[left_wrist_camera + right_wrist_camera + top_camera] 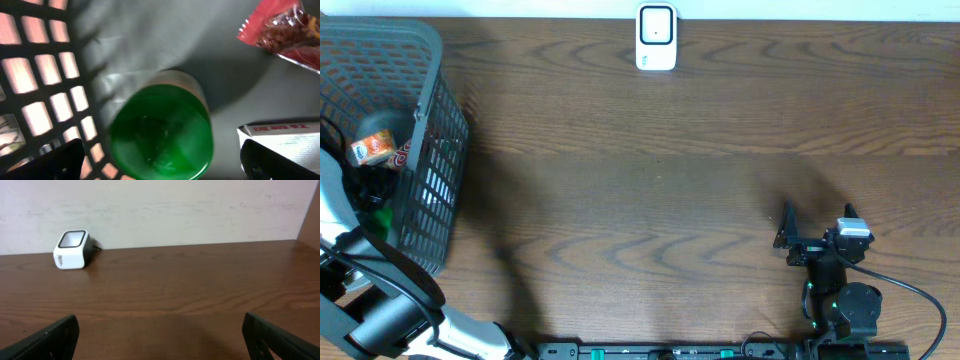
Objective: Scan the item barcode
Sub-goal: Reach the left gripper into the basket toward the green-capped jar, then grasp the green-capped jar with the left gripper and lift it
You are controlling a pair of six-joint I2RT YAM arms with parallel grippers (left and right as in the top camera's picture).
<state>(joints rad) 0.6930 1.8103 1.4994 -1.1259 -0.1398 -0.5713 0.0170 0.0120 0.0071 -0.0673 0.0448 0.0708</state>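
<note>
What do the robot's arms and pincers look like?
The left arm has white and black sections, with a black cable running along it. The right arm is mostly black, with a small silver block on top, tiny green lights and a black cable looping off to its side. The left pincer and right pincer both have dark, tapering fingers.

No wording is legible. The white cardboard box (285,141), at four o'clock in the left wrist view, carries a blurred red line of print. The small white barcode scanner (71,250) bears a tiny grey mark.
</note>
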